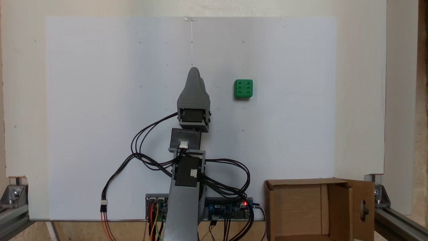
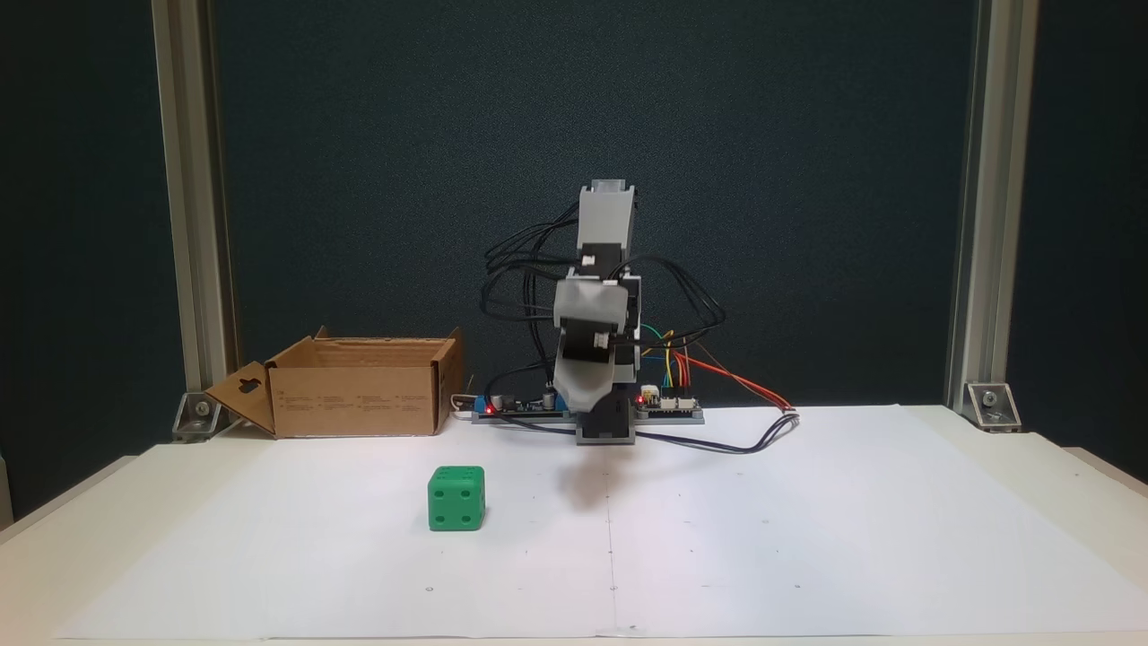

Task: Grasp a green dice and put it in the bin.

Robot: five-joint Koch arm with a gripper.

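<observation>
end effector (image 1: pixel 194 72) jaws overlap (gap unreadable), well apart from green dice (image 1: pixel 243 88); rounded edges could slip, missing bin (image 1: pixel 301 209).

From above, the tool (image 1: pixel 197 74) shows one tip, its jaws stacked, so their gap can't be told. The bin (image 1: pixel 302 182) runs off the bottom edge there.

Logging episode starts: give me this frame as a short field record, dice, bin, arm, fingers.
dice: green dice on the white sheet, six pips up, untouched
bin: cardboard bin open, nothing seen inside, beside the arm's base
arm: folded over its base, gripper apart from the dice
fingers: stacked in both fixed views, state unclear
</observation>
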